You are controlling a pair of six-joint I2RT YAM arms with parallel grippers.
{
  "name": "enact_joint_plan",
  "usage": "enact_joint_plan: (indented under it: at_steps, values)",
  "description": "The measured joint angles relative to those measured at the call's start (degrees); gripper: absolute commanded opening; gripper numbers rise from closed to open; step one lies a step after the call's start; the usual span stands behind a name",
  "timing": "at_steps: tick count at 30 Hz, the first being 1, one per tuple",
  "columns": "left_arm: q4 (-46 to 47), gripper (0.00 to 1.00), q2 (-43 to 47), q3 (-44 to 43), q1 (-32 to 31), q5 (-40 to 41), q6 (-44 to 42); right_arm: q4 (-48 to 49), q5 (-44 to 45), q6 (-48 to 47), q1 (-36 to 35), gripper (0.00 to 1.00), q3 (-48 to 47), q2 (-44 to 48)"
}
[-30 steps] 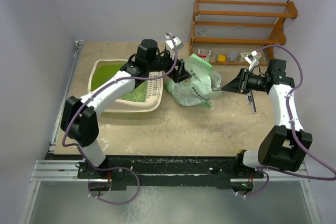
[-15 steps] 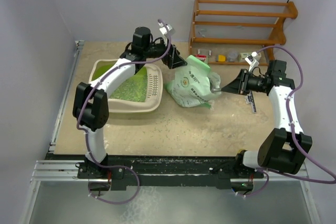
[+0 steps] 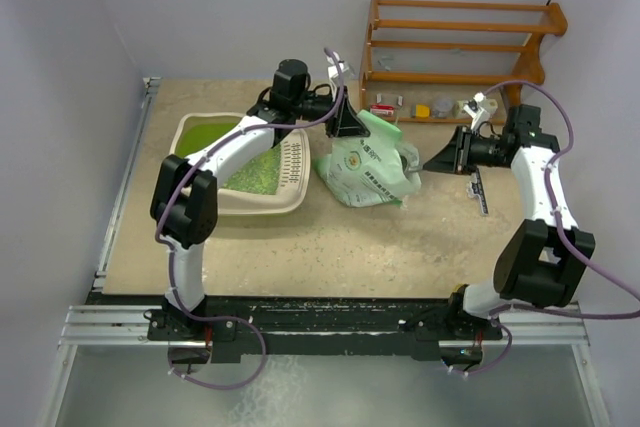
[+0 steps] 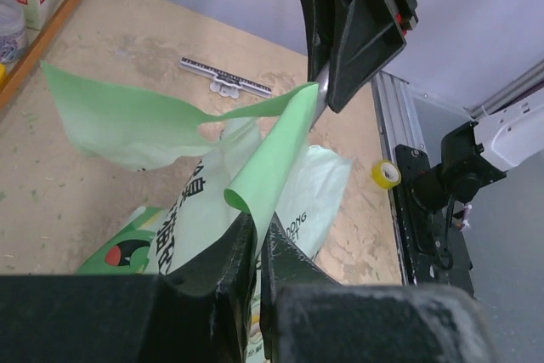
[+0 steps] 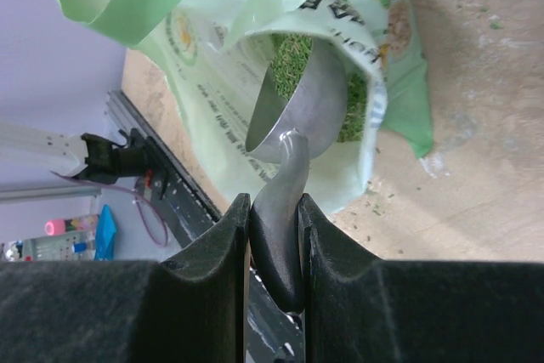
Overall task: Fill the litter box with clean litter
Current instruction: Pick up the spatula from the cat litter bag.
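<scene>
Top external view: the table (image 3: pixel 330 242) is a tan, speckled board boxed in by pale lavender-grey walls (image 3: pixel 250 7) at the rear and both sides. A metal rail (image 3: pixel 320 332) runs along the near edge with the arm bases on it. A wooden rack (image 3: pixel 460 42) stands against the rear wall on the right, with a few small packages (image 3: pixel 440 107) on its lowest shelf.

The litter box (image 3: pixel 240 172) sits rear left on the board, its slotted rim section facing the bag (image 3: pixel 370 172) just beside it. Green litter (image 3: pixel 258 175) covers part of the box floor, mainly toward the slotted side. Loose specks lie scattered on the board near the bag.

Left gripper (image 3: pixel 348 125) is over the top of the bag. Left wrist view: its fingers are clenched on a thin green flap of the bag's mouth.

Right gripper (image 3: pixel 447 159) is at the bag's right side. Right wrist view: its fingers are clamped on the handle of a metal scoop (image 5: pixel 306 108), whose bowl sits in the bag's opening with green pellets visible behind it.

A dark marked strip (image 3: pixel 478 190) lies flat on the board under the right arm.
</scene>
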State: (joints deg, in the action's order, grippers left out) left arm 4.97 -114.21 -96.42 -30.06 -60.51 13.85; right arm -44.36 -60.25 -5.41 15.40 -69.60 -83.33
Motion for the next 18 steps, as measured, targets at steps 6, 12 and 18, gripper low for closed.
enact_joint_plan:
  at_steps: [6, 12, 18]
  values:
    - [-3.3, 0.03, 0.0, -0.5, 0.4, 1.7, -3.1, -3.4, 5.7, -1.1, -2.5, 0.00, -7.8, -4.4]
    - [-6.2, 0.03, 0.4, -0.6, 0.4, 3.7, -6.0, -4.7, 14.1, -2.1, -11.2, 0.00, -12.2, -5.5]
    - [-6.3, 0.03, 0.6, -0.6, 0.4, 5.2, -5.9, -3.9, 19.4, -2.3, -16.2, 0.00, -12.2, -7.4]
